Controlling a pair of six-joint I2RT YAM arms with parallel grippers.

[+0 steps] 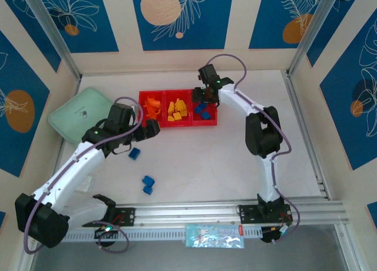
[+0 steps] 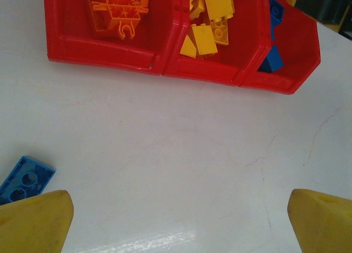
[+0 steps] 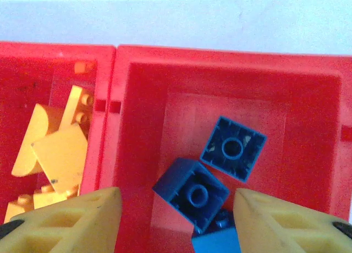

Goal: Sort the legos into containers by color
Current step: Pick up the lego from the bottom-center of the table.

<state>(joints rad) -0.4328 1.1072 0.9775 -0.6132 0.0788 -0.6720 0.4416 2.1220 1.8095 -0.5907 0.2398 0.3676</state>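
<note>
The red tray (image 2: 104, 47) sits toward the far edge of the white, faintly scratched tabletop (image 1: 200, 165), with bare room along its near side and out to the right edge. Cream walls with blue leaf panels close in the other sides. A mint green case (image 1: 79, 115) lies by the left edge. The left pincer (image 1: 152, 128) hovers at the tray's near-left corner, spread wide and empty, with a loose blue brick (image 1: 134, 154) just beside it. The right pincer (image 3: 177, 197) hangs over the right compartment, parted around a blue brick without touching it. Its wrist view shows blue bricks (image 3: 234, 148) lying upside down there, and yellow bricks (image 3: 60, 148) in the middle. Orange bricks (image 1: 152, 108) fill the left compartment.
</note>
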